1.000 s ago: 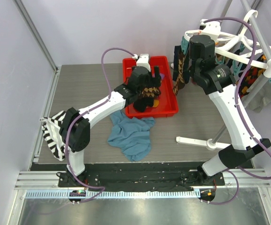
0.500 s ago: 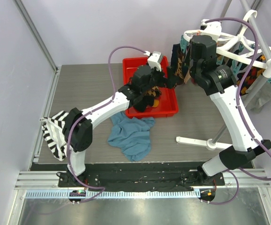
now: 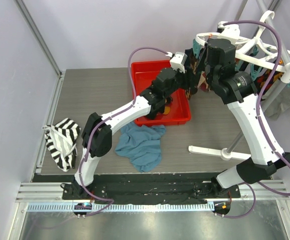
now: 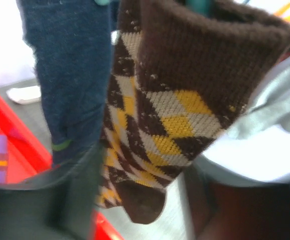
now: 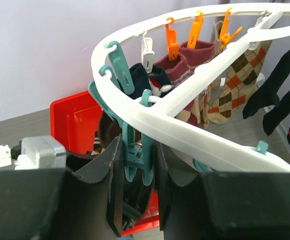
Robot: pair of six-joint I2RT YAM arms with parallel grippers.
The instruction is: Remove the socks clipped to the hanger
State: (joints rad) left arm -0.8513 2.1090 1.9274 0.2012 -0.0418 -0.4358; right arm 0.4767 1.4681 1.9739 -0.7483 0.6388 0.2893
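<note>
The white oval hanger [image 3: 250, 54] stands at the back right with socks on teal and orange clips. My right gripper [image 3: 204, 61] is at its left rim. In the right wrist view it [image 5: 137, 152] is shut on a teal clip [image 5: 140, 135] under the white frame [image 5: 200, 137]. My left gripper [image 3: 191, 82] reaches up from the red tray [image 3: 140, 75] to the hanging socks. In the left wrist view it [image 4: 145, 210] is open, with the toe of a brown argyle sock [image 4: 170, 115] between its fingers. A dark blue sock [image 4: 69, 75] hangs to the left of that sock.
Further socks hang along the frame: a maroon one [image 5: 185, 60], a tan argyle one [image 5: 235, 80] and black ones [image 5: 280, 85]. A blue cloth [image 3: 142, 142] lies in front of the tray. A black-and-white striped cloth [image 3: 62, 142] lies at the left edge. The stand's white foot [image 3: 210, 150] lies at the right.
My left gripper has risen from over the red tray and moved right to the socks at the hanger's left end. My right gripper has stayed at the teal clip.
</note>
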